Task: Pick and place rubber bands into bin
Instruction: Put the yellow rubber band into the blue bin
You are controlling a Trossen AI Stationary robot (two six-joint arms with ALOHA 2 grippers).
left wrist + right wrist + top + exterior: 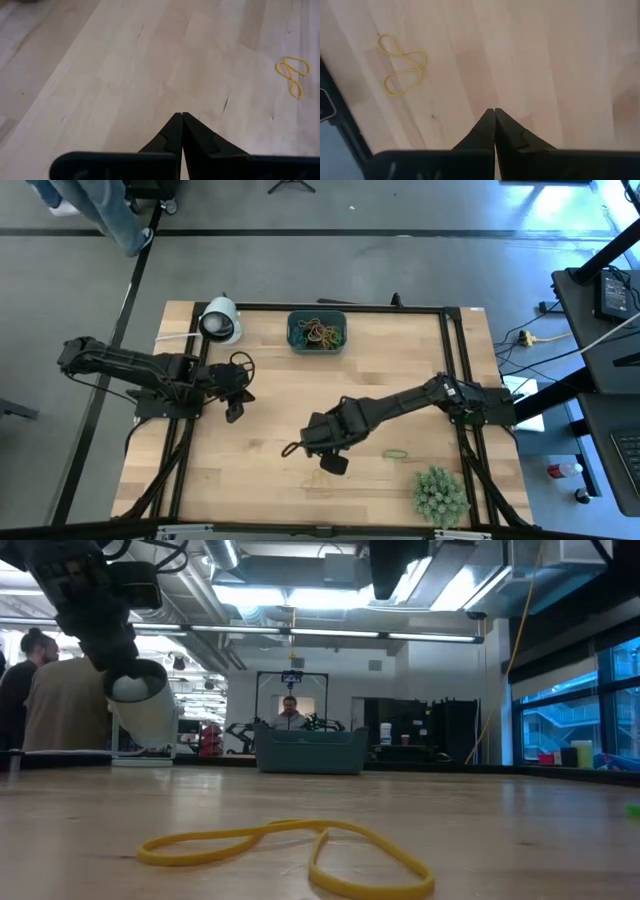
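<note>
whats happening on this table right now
Two robot arms are clearing rubber bands off a wooden table into a teal bin at the far edge, which already holds a tangle of bands. Both are empty at this moment: the right pincer hangs shut over the middle near a yellow band, and the left pincer waits shut on its side. A green band lies loose near the spiky plant.
</note>
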